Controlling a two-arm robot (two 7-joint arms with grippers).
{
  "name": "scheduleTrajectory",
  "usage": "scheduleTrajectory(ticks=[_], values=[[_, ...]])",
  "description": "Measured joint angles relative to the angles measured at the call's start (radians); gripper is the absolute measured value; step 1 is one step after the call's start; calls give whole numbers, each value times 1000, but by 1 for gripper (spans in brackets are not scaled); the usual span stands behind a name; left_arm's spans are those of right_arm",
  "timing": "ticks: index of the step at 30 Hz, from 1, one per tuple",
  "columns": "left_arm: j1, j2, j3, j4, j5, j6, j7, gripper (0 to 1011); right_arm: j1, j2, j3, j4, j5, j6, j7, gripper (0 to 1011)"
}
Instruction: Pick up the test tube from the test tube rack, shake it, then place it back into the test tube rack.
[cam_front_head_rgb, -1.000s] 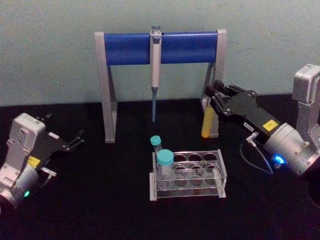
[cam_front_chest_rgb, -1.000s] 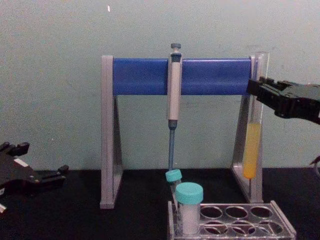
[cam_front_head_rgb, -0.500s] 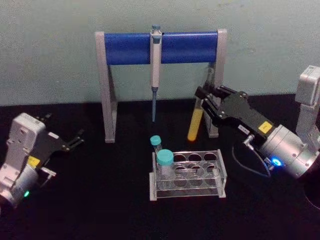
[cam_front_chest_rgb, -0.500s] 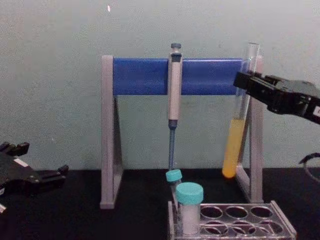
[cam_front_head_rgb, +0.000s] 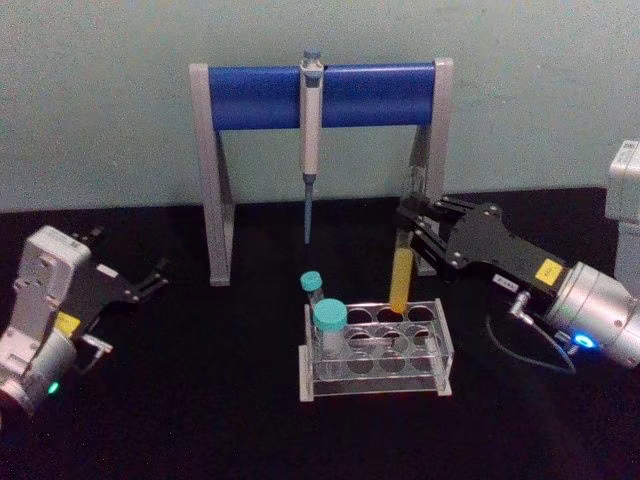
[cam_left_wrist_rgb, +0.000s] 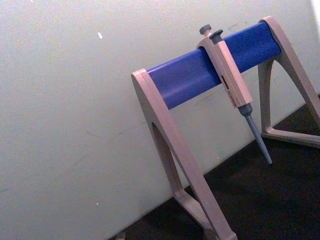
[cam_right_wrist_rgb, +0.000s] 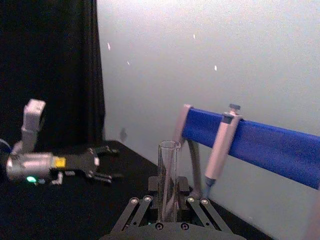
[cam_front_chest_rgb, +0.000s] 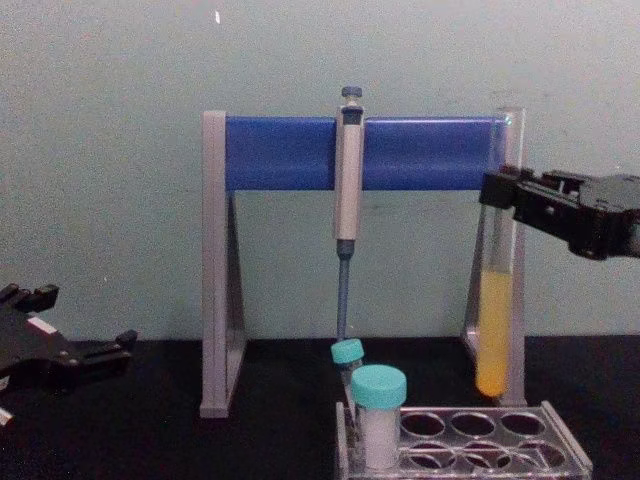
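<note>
Clamped the test tube upright in the right gripper, just above the test tube rack, with the left gripper parked wide apart at left.

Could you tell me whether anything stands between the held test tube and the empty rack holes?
Nothing visible. The right gripper holds the test tube upright above the test tube rack's empty back holes; the teal-capped containers stand at its left end. The left gripper rests far left.

Upright test tube over test tube rack
Clear glass, yellow-orange liquid low down; round bottom just above the clear rack's back row.
</note>
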Motion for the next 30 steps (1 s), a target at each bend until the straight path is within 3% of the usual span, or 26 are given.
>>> scheduleTrajectory(ticks=[8, 18, 23, 30], values=[[0, 0, 0, 0, 0, 0, 0, 1001, -6, 20, 7, -15, -54, 5, -78, 229], [0, 0, 0, 0, 0, 0, 0, 1001, 20, -57, 25, 32, -106, -9, -174, 229], [0, 0, 0, 0, 0, 0, 0, 1001, 40, -95, 20, 56, -119, -11, -178, 229], [0, 0, 0, 0, 0, 0, 0, 1001, 44, -105, 8, 57, -101, -14, -126, 229]])
